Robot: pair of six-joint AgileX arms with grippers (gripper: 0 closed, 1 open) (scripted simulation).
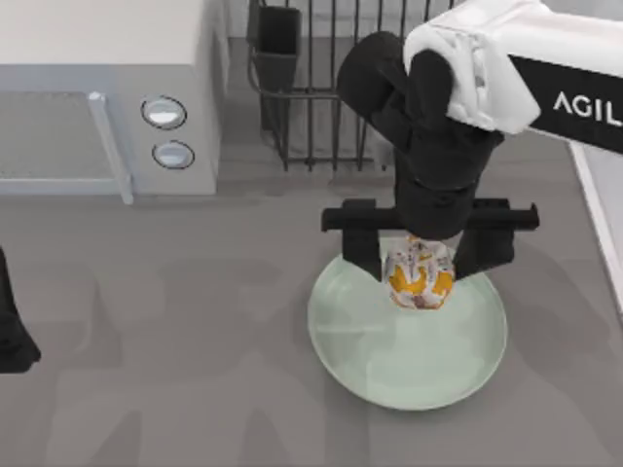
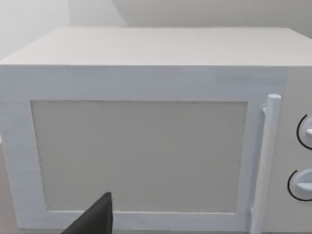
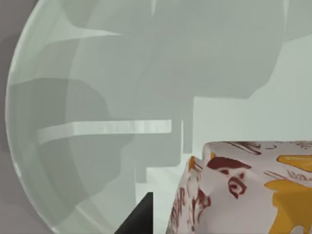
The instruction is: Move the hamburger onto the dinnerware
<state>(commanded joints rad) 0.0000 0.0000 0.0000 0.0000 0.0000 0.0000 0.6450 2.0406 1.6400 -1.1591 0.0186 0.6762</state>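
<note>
Pale mint-green glossy round plate (image 1: 409, 350) lies on grey bench (image 1: 175, 370), right of centre. Over its far part we see our right gripper (image 1: 421, 263), 2 black fingers (image 1: 362, 255) spread wide either side of small whitish hamburger with orange and red patches (image 1: 420, 274). We cannot tell whether fingers touch hamburger, or whether it rests on plate. Our left arm (image 1: 12, 331) parked at bench's left edge, facing white microwave (image 2: 146, 146). Black wire rack (image 1: 321, 88) stands behind plate.
</note>
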